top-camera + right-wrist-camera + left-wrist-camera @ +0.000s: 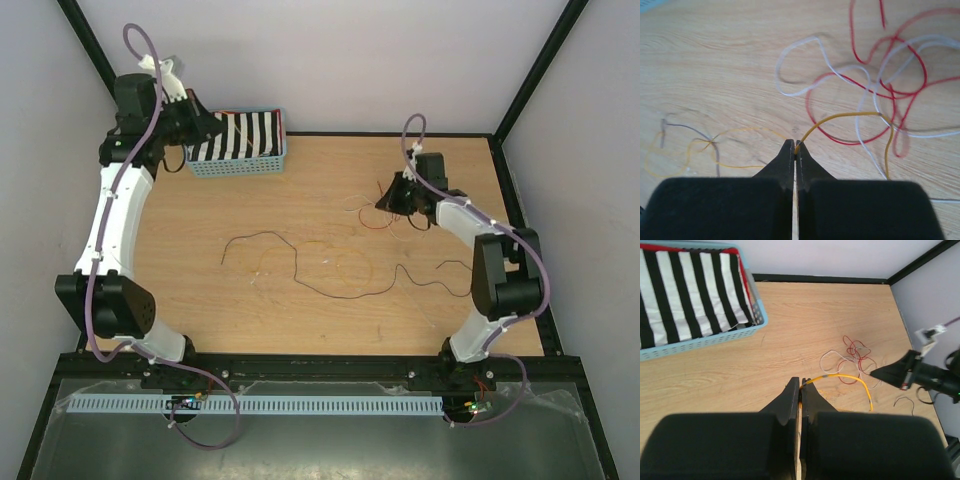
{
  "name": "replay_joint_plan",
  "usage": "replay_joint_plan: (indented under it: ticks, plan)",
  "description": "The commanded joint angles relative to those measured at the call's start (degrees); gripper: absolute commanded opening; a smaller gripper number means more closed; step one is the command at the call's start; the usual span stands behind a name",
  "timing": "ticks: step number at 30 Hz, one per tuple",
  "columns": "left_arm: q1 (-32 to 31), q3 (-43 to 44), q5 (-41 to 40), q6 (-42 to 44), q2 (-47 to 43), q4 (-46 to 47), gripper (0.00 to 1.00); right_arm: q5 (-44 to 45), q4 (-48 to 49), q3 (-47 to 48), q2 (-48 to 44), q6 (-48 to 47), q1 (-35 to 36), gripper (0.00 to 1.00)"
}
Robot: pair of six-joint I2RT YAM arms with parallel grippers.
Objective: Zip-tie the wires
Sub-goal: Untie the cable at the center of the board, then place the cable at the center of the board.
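Observation:
The wires lie loose on the wooden table. A red and white tangle (pixel 900 55) sits just beyond my right gripper (pixel 795 143); it also shows in the left wrist view (pixel 852 347). Thin orange loops (pixel 340 262) and a long black strand (pixel 300 275) lie mid-table. My right gripper (pixel 383 203) is low over the tangle, shut on a yellow-orange strand (pixel 850 115) that arcs right and down. My left gripper (pixel 218 128) is raised beside the basket, shut on a short curved yellow strand (pixel 850 376) at its tips (pixel 801 380).
A blue mesh basket (pixel 235 167) with a black-and-white striped cloth (pixel 240 135) stands at the back left, close under my left gripper; its rim shows in the left wrist view (pixel 705 340). One end of the long black strand (pixel 440 280) lies near my right arm. Walls enclose the table.

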Motion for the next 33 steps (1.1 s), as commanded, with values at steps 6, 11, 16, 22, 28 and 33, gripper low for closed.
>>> replay_joint_plan:
  ticks: [6, 11, 16, 22, 28, 33]
  plan:
    - [3.02, -5.40, 1.78, -1.02, -4.24, 0.96, 0.00, 0.47, -6.96, 12.73, -10.30, -3.66, -0.38, 0.00]
    - [5.49, -12.58, 3.70, -0.64, -7.97, 0.88, 0.00, 9.33, -15.71, 16.27, -14.00, -9.75, -1.33, 0.00]
    - [7.68, -25.31, 4.94, -0.49, -14.84, 0.91, 0.00, 14.79, -16.89, 6.06, -23.50, -13.59, -2.50, 0.00]
    - [7.62, -38.76, 7.63, -2.43, -19.73, 0.88, 0.00, 18.31, -19.59, -3.32, -31.95, -14.74, -2.75, 0.00]
    - [7.22, -48.04, 5.61, -2.90, -23.91, 0.89, 0.00, 27.65, -21.20, -10.50, -40.30, -14.61, -2.77, 0.00]
    - [6.84, -52.11, 2.02, -3.17, -24.60, 0.99, 0.00, 26.89, -21.13, -16.51, -40.94, -14.64, -2.81, 0.00]
